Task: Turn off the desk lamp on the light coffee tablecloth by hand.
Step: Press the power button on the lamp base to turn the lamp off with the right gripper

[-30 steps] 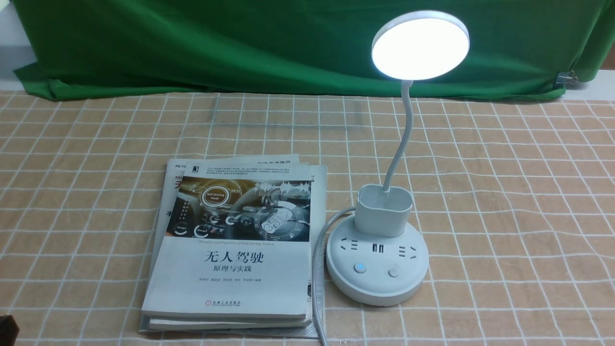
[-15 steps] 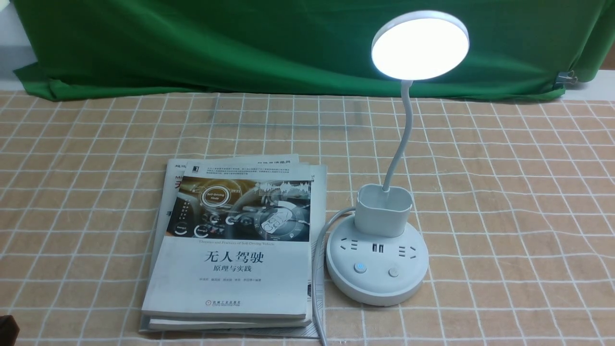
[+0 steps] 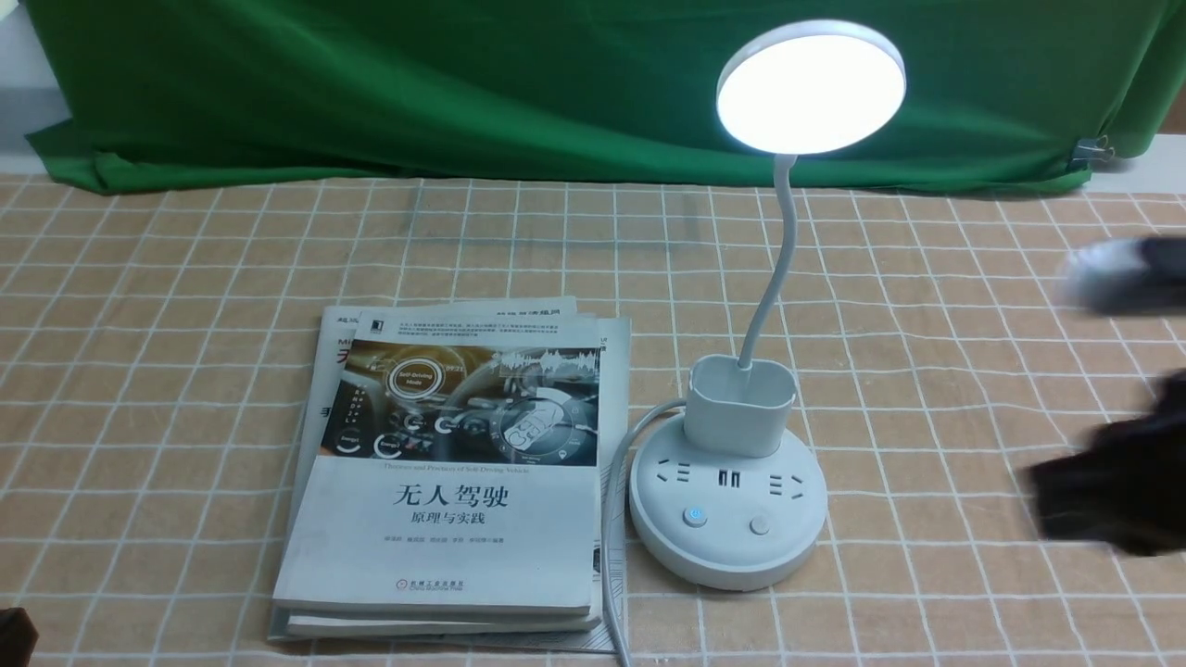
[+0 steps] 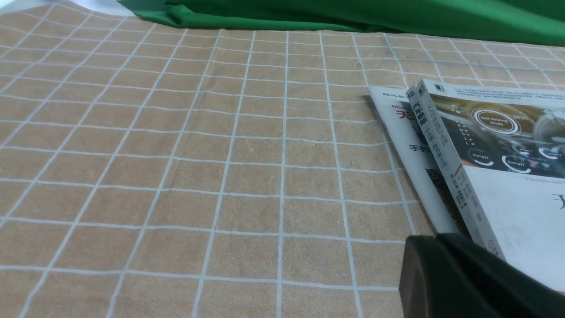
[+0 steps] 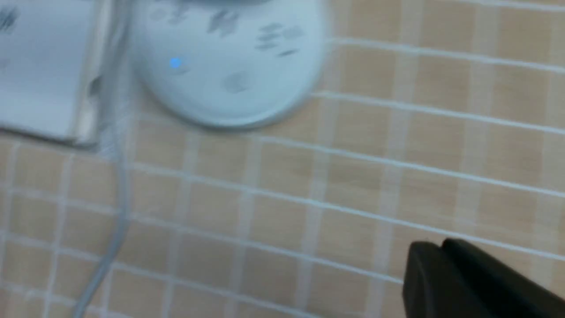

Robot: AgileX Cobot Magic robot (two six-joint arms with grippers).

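Front view, and the desk lamp (image 3: 727,519) is shining. Its disc head glows up at 12 o'clock of the round base, which sits on the light coffee tablecloth (image 3: 927,371) covering the surface, with a stack of books (image 3: 445,482) just beside it at 9 o'clock. Out at 3 o'clock of the base, well apart from it, the right gripper (image 3: 1075,496) is a dark smear of motion blur, so I cannot tell whether its jaws are parted or closed. The left gripper (image 4: 463,282) shows only a dark edge near the books, equally unreadable. I'd call this the approach step. The next move calls for travel toward 9 o'clock, then a press down on the base. Whether the blue-lit button (image 3: 693,516) or the plain button (image 3: 760,525) controls the light, I can't say.
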